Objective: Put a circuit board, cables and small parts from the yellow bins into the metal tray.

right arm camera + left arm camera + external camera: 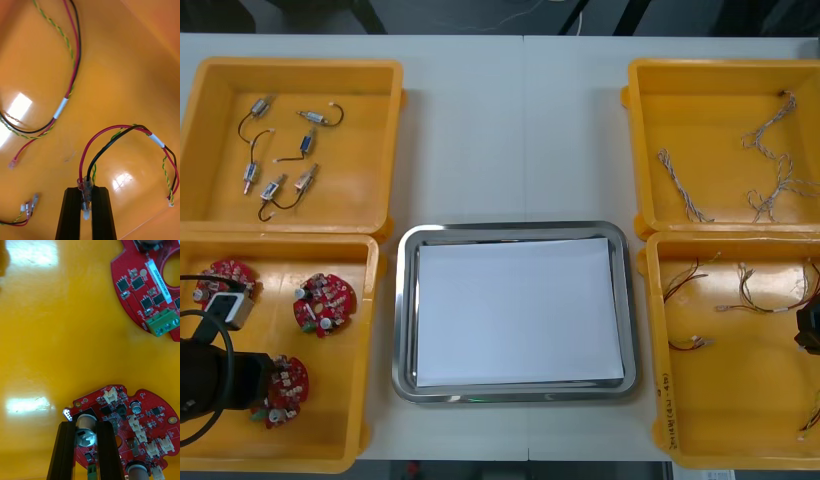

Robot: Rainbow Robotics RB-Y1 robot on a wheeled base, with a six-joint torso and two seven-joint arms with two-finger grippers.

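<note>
Left pincer (87, 425): down in the near-left bin (330, 425), clenched on a silver cylinder (85, 435) that stands on the held board (146, 427).
Held board: round and red, flat on the bin floor at the near end, most of it to one side of the black fingers.
Other boards: a second board (144, 288) with a green terminal block lies apart beyond the fingers. The front view shows a third board (225, 275) at the bin's far-left corner, partly covered by the left arm.
Right pincer (86, 189): at the outer edge of the near-right bin (740, 410), grasping the clear plug ends of the held cable (112, 135).
Held cable: red and black leads with a green-yellow twist, arching up from the fingers and over towards the bin wall.
Cables nearby: a loose cable (71, 75) of the same colours lies beyond the arch. Another plug end (30, 204) lies just beside the fingers.
Far-left bin (365, 185): small metal parts (275, 150) on black leads, scattered.
Far-right bin (680, 100): pale twisted cables (770, 170).
Metal tray (404, 320): on the counter (510, 130) between the bins, white inside, nothing in it.
</note>
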